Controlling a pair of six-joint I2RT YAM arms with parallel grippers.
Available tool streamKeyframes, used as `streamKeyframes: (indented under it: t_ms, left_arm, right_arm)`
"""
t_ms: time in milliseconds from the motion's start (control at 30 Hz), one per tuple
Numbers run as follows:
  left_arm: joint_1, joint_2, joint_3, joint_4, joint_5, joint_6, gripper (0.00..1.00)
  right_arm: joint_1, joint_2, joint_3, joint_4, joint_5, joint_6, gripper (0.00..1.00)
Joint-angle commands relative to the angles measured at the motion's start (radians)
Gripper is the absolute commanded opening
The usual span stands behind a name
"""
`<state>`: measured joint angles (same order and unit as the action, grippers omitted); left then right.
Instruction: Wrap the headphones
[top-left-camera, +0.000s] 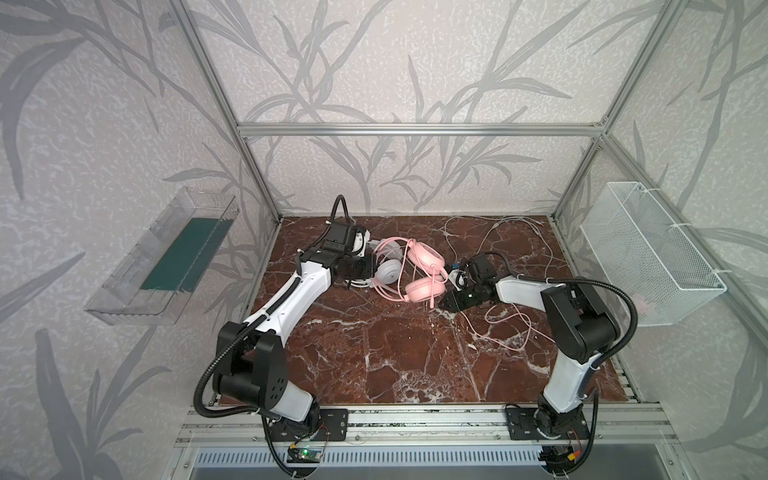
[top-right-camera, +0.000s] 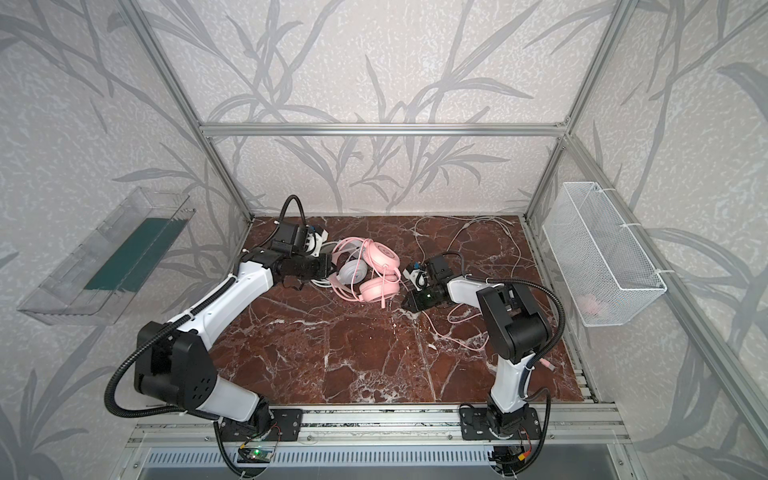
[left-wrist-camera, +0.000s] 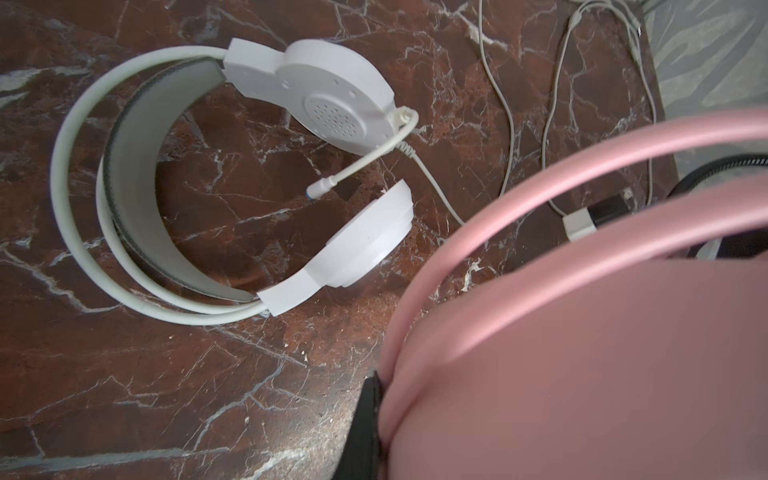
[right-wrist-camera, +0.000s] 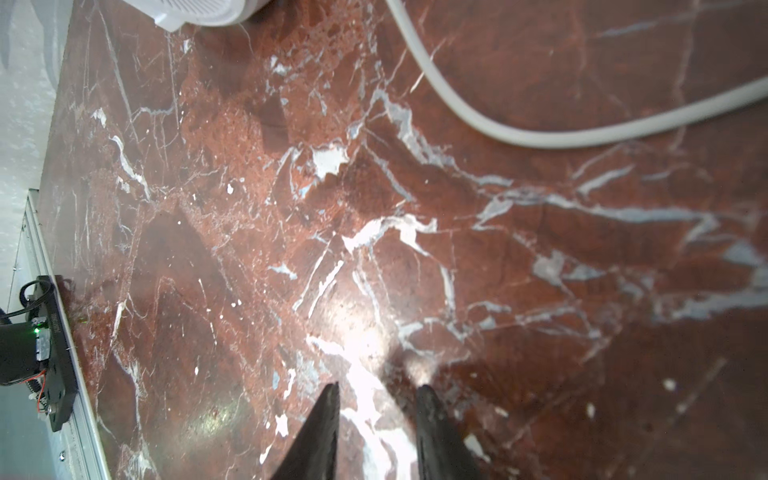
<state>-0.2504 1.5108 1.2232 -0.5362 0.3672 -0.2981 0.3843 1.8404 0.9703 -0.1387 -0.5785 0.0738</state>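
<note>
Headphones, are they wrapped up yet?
Not yet. Nothing looks finished: the white wired headset lies flat with its thin white cable sprawled out. In hand: the left pincer is shut on the pink wired headset, while the right pincer is open and empty. Left: wind the loose pink cable, trailing over the red marble tabletop, then do the white one.

Left pincer (top-left-camera: 372, 266) clamped tight; right pincer (right-wrist-camera: 378, 388) jaws slightly apart.

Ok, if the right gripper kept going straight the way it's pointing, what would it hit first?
Probably the bare marble tabletop: the right gripper seems tilted down, its open jaws framing only stone. Skimming level, it would reach the pale cable crossing ahead. Depth is unclear.
</note>
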Motion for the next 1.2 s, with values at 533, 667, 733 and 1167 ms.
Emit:
streamKeyframes:
  t_ms: [533,667,733,1167]
  left_arm:
    - [0.071,-0.044,-0.024,0.187,0.028,-0.183,0.00]
    - [0.083,-0.031,-0.024,0.191,0.001,-0.210,0.00]
    - [0.086,-0.026,-0.022,0.194,-0.006,-0.223,0.00]
    - [0.104,-0.014,-0.040,0.201,-0.067,-0.284,0.00]
  right_arm:
    - [0.025,-0.183,-0.214,-0.021,-0.067,0.042,0.29]
    - [0.031,-0.226,-0.247,-0.035,-0.069,0.047,0.29]
    - [0.036,-0.240,-0.255,-0.056,-0.068,0.041,0.28]
    - [0.097,-0.287,-0.235,-0.138,-0.074,0.013,0.06]
